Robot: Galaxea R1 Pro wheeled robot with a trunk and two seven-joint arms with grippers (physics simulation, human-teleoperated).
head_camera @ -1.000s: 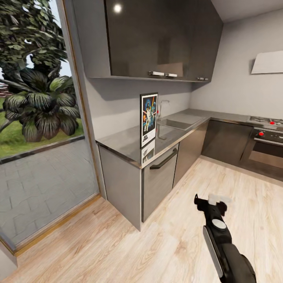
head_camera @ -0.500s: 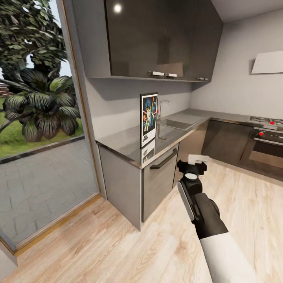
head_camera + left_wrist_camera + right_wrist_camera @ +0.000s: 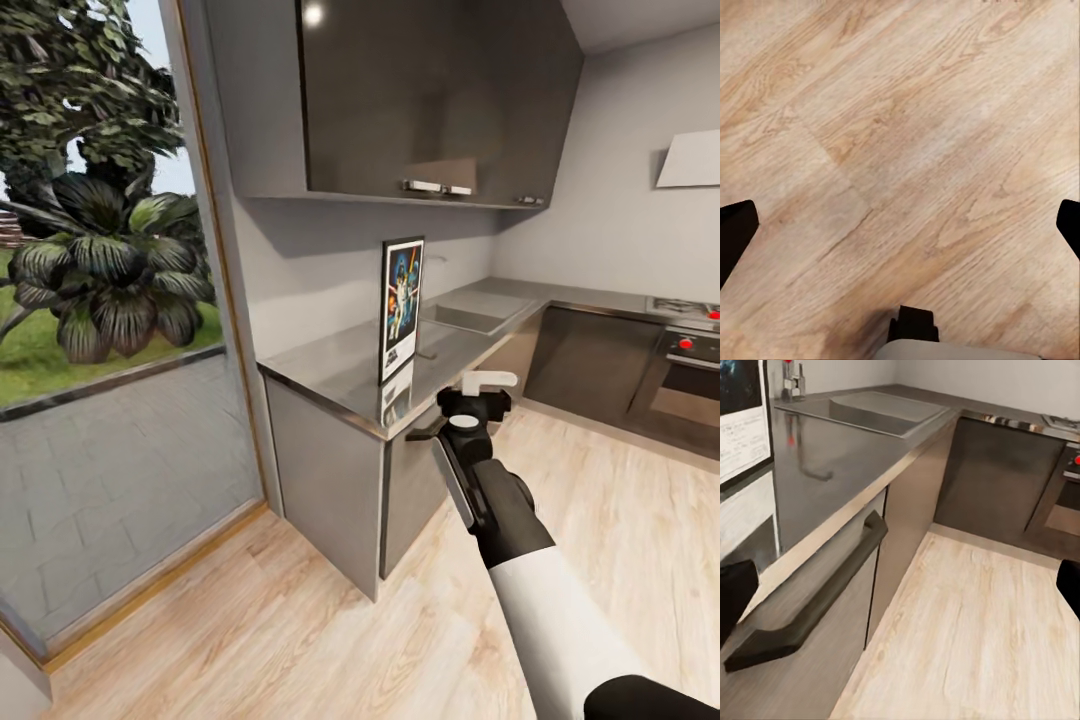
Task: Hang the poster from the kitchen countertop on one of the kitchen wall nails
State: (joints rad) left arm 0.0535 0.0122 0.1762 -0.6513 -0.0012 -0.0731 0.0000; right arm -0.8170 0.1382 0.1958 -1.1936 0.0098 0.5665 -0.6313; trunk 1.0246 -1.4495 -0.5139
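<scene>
The poster (image 3: 402,308) stands upright near the front edge of the grey kitchen countertop (image 3: 330,368), its black frame and blue art facing the room. The shiny slab mirrors it. My right gripper (image 3: 488,381) hangs in front of the counter edge, just right of the poster and slightly below it, apart from it. In the right wrist view the poster (image 3: 742,427) is close by, and the right gripper (image 3: 900,585) is open with nothing between its fingers. My left gripper (image 3: 900,225) is open over bare wooden floor.
A sunken sink (image 3: 470,318) and tap (image 3: 793,379) lie beyond the poster. A cabinet front with a dark bar handle (image 3: 817,600) is right under the counter edge. Dark upper cabinets (image 3: 430,100) hang overhead. An oven (image 3: 685,385) stands far right, a glass door (image 3: 100,400) at left.
My right arm has risen from low over the floor and reached forward to the counter's front edge beside the poster. The whole view has shifted slightly as the camera moved.
</scene>
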